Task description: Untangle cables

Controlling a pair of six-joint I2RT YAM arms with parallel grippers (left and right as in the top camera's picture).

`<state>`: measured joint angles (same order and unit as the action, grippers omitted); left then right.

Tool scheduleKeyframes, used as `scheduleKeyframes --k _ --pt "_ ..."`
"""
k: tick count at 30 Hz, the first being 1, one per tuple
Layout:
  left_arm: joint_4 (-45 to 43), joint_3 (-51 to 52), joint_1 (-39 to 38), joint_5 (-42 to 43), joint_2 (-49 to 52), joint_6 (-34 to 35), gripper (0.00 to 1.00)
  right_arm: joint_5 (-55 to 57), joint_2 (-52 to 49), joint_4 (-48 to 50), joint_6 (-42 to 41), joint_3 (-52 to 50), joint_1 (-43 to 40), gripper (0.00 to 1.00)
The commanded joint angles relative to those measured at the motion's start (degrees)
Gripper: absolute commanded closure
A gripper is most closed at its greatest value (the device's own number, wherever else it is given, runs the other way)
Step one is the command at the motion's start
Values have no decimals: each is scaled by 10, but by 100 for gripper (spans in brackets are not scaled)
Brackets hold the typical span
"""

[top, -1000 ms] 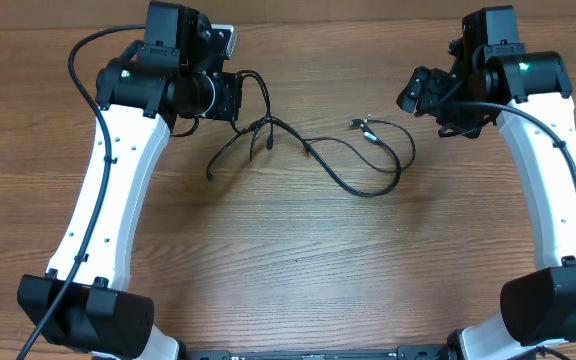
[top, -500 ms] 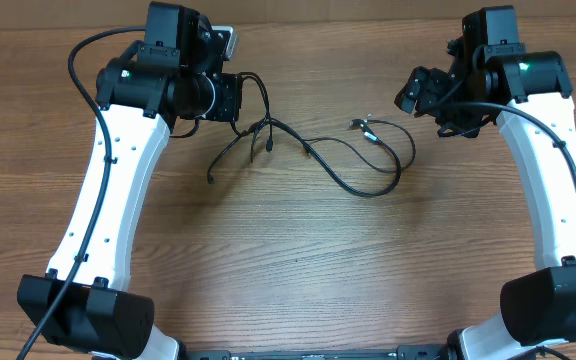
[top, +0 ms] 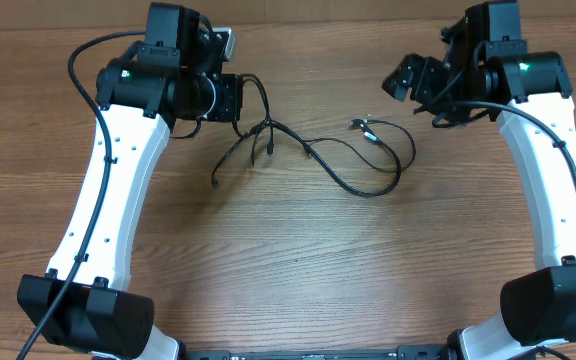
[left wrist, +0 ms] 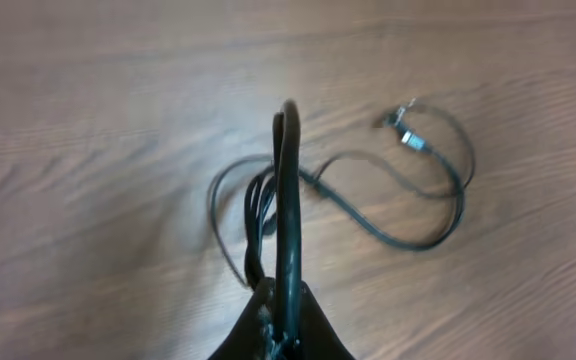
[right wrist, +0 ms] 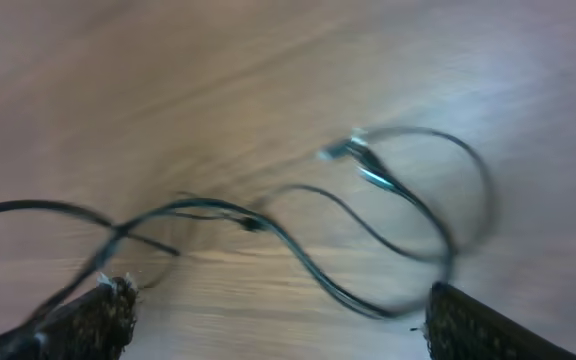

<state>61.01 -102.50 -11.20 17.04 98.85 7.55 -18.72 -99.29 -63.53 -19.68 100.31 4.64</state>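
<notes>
Thin black cables lie tangled on the wooden table, with silver-tipped plug ends at the right. My left gripper is shut on a cable loop at the left end of the tangle; the left wrist view shows the cable rising from between the closed fingers. My right gripper is open and empty, held above the table, right of and beyond the plug ends. Its wrist view shows the cables and plugs between its spread fingers, blurred.
Thick black arm cables run along both white arms. The arm bases stand at the near corners. The wooden table stretches in front of the tangle.
My right gripper has lifted and swung left, towards the far edge. The left end of the cable shifted slightly. My left gripper stays put.
</notes>
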Motion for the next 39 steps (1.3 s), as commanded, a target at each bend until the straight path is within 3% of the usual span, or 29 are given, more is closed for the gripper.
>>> scheduleKeyframes --k 1,7,14,19,24,26,27,34,39 --pt "-32 -4 -2 38 -8 8 96 -96 -3 29 2 -3 11 10" --pt "-83 -4 -2 69 -31 8 96 -122 -14 69 -16 -3 51 10" --pt "-77 -4 -2 70 -34 8 96 -118 -48 100 -22 -3 115 16" --pt "-68 -4 -2 70 -34 9 96 -55 -77 132 -105 -6 151 19" --pt "-60 -4 -2 70 -34 21 96 -40 -107 185 -148 -17 172 27" --pt "-57 -4 -2 70 -34 36 96 -35 -123 189 -177 -17 181 38" --pt "-56 -4 -2 69 -34 42 96 -30 -129 189 -194 -17 183 38" --pt "-56 -4 -2 65 -34 151 96 -42 -163 202 -247 -17 204 40" --pt "-56 -4 6 46 -33 281 96 -115 -162 208 -119 -17 201 40"
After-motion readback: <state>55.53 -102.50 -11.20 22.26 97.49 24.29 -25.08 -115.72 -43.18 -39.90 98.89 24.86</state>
